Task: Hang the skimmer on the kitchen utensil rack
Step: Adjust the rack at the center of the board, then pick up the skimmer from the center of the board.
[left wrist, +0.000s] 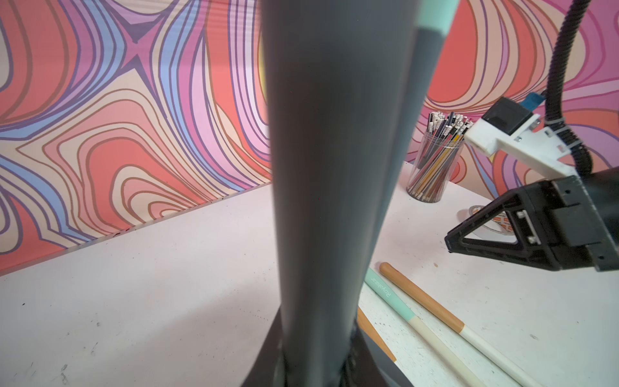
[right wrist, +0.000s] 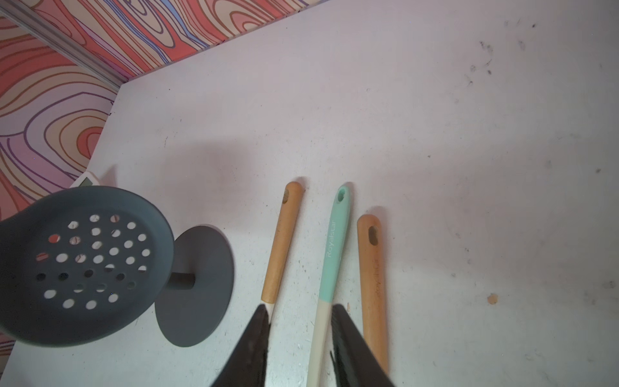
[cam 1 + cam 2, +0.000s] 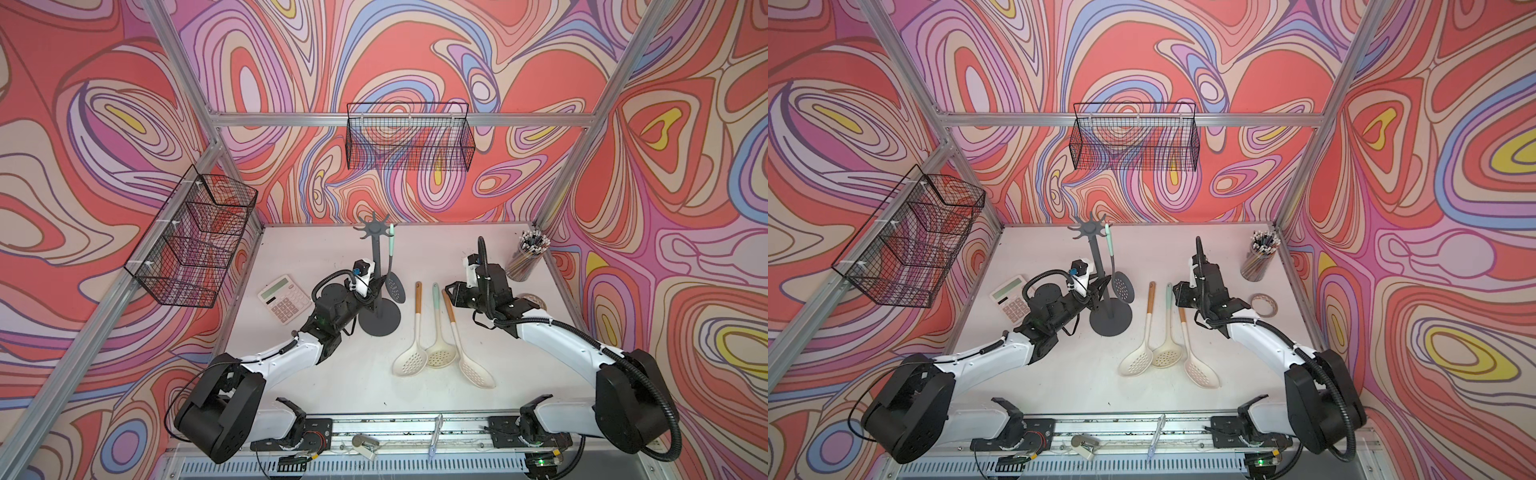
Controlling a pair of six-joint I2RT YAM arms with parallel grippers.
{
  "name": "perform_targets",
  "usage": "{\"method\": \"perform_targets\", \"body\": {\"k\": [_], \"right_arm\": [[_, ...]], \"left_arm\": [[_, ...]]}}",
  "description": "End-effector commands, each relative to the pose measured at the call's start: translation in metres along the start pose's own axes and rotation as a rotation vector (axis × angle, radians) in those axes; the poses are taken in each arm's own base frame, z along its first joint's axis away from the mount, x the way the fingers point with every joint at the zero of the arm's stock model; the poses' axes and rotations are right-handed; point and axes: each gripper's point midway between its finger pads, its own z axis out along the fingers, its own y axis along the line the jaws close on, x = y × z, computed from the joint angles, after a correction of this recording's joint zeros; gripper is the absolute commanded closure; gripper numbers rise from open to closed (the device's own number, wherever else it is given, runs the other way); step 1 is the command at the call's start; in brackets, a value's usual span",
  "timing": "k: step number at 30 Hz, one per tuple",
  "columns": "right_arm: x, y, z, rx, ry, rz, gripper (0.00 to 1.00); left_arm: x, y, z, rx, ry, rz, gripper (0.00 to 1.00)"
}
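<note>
Grey kitchen utensil rack (image 3: 374, 251): upright on the counter (image 3: 353, 374), its pole (image 1: 335, 167) inside the left gripper (image 3: 374, 289); the hook crown (image 3: 375, 227) stands well above that grip.
Left gripper: clenched on the pole, which fills its wrist view.
Right gripper (image 2: 299, 310): released and holding nothing, with its jaws apart on either side of the pale shaft of the mint-handled skimmer (image 2: 335, 241). It is well above the counter.
Mint-handled skimmer: flat on the counter directly under the right gripper, with the hanging hole out ahead of the fingertips.
Risk, double grab: an orange-handled skimmer (image 2: 283, 241) lies just outside one finger and a second orange-handled skimmer (image 2: 371, 261) just outside the other. Closing could well pinch or drag a neighbour.
Risk, slip: the shaft is thin and lies flat. Fingers stopping too high would probably close on air; fingers going too low would scrape the counter.
Risk, missed hook: the grip sits well back from the hole, so the far end may waver near the crown.
Risk, collision: the dark hung skimmer (image 3: 395, 286) dangles between the two grippers, and a rising handle could knock it loose.
Risk, tipping: a hard push at the crown levers on the slim pole, so if the left gripper's clench slips the rack may lean.
</note>
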Motion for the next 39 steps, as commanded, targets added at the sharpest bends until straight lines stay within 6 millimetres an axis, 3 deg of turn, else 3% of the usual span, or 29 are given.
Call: {"method": "perform_targets", "body": {"k": [1, 10, 21, 26, 39], "right_arm": [[0.022, -0.015, 0.002, 0.045, 0.151, 0.001, 0.65], [0.071, -0.045, 0.013, 0.158, 0.336, 0.070, 0.61], [0.113, -0.073, 0.029, 0.244, 0.419, 0.108, 0.71], [0.122, -0.075, 0.034, 0.235, 0.433, 0.112, 0.76], [0.131, -0.075, 0.038, 0.254, 0.465, 0.099, 0.75]], "left_arm": [[-0.033, 0.013, -0.001, -0.092, -0.145, -0.007, 1.00], [-0.032, 0.013, 0.010, -0.175, -0.174, -0.008, 1.00], [-0.027, 0.010, 0.015, -0.173, -0.174, -0.014, 1.00], [-0.029, 0.006, 0.016, -0.154, -0.171, -0.008, 1.00], [-0.031, 0.005, 0.015, -0.149, -0.173, 0.008, 1.00]]}}
